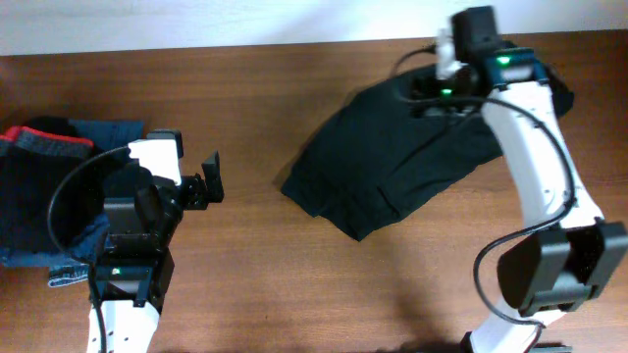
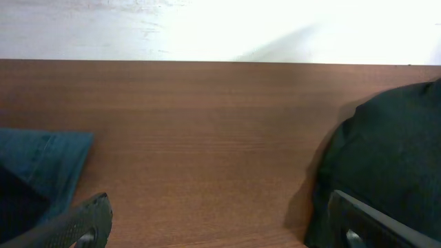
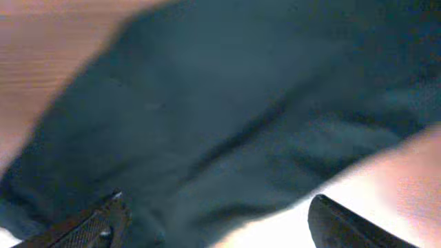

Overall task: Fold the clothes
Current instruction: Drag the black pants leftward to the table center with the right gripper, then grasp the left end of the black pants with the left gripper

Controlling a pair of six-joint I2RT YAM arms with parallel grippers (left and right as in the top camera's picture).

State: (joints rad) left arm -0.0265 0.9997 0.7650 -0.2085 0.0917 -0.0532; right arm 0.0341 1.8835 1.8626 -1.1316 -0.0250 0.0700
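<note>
Black garment [image 1: 392,162] lies rumpled on the table [image 1: 255,88], right of centre. Right gripper [image 3: 217,201] hangs over it, jaws wide, view blurred. Left gripper [image 2: 219,200] gapes empty; denim jeans [image 2: 41,158] are cut off at the left.

Glare is whitening the wall [image 1: 196,20] behind the counter [image 1: 294,275]; heavy blur is smearing the right wrist view.

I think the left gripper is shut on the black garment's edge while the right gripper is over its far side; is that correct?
Not quite: the left gripper is open and empty, over bare table and apart from the black garment, as the overhead and left wrist views show. The right gripper is indeed over the garment's far side.
</note>
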